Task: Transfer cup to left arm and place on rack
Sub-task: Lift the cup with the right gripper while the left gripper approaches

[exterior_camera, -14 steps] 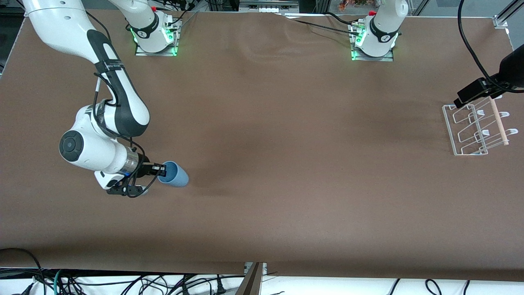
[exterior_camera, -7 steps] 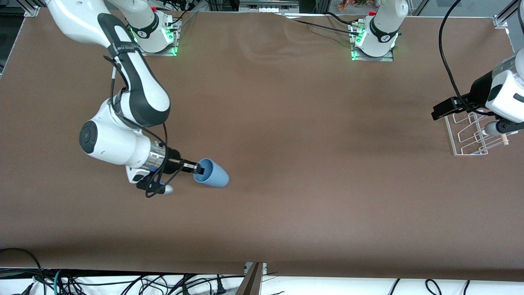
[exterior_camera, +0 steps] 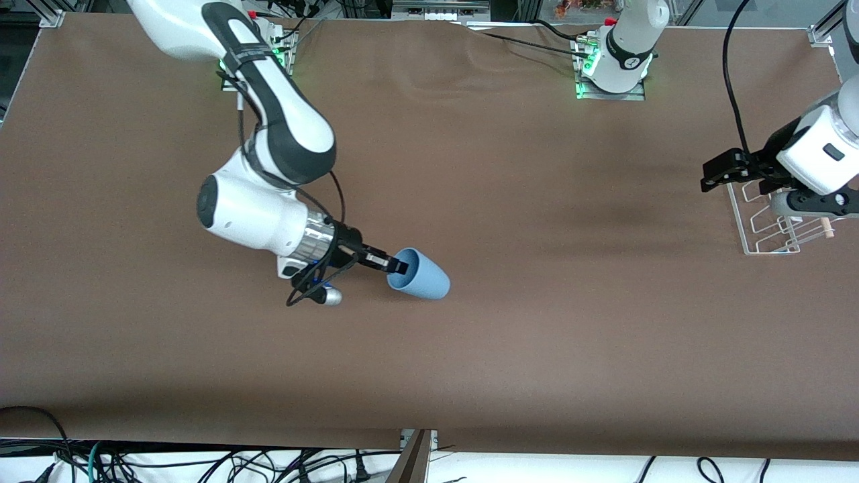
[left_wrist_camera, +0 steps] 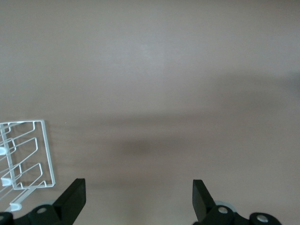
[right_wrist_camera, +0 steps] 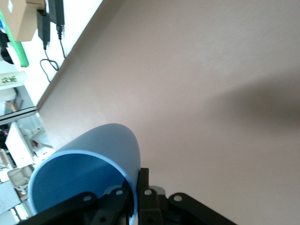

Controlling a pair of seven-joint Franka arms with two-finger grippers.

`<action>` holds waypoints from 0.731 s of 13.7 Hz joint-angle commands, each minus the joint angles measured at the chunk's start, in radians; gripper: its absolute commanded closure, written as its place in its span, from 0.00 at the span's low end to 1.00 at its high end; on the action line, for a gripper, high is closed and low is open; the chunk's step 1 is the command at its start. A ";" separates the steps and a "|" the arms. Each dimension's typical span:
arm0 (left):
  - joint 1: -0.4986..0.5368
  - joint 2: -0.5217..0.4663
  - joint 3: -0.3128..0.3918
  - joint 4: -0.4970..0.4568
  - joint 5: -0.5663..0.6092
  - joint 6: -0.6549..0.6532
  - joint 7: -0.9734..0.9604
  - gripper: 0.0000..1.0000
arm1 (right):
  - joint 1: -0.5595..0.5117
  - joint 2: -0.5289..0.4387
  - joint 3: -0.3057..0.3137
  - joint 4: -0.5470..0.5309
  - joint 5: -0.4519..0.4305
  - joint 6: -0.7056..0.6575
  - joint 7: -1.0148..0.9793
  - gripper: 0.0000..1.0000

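Observation:
My right gripper (exterior_camera: 397, 266) is shut on the rim of the light-blue cup (exterior_camera: 421, 276) and holds it on its side above the middle of the table. In the right wrist view the cup's (right_wrist_camera: 89, 173) wall sits pinched between one finger inside and one outside. My left gripper (exterior_camera: 713, 174) is open and empty, up in the air beside the white wire rack (exterior_camera: 765, 221) at the left arm's end of the table. The left wrist view shows its two black fingertips (left_wrist_camera: 75, 199) wide apart over bare table, with the rack (left_wrist_camera: 26, 157) at the edge.
The brown cloth-covered table (exterior_camera: 537, 322) is bare around the cup. The two arm bases (exterior_camera: 611, 67) stand along the table's edge farthest from the front camera. Cables lie off the table's near edge.
My right gripper has carried the cup from the right arm's end toward the table's middle. My left arm has swung in by the rack, its gripper now pointing down at the table.

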 commanded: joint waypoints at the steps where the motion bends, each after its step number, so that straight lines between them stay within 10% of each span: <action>1: -0.041 0.025 -0.008 0.044 0.000 -0.005 0.019 0.00 | 0.028 0.034 -0.004 0.058 0.080 0.019 0.020 1.00; 5: -0.141 -0.091 -0.022 -0.170 -0.086 0.256 0.031 0.00 | 0.042 0.031 0.027 0.069 0.214 0.018 0.036 1.00; 10: -0.139 -0.224 -0.221 -0.513 -0.061 0.716 0.081 0.00 | 0.044 0.031 0.053 0.084 0.215 0.016 0.099 1.00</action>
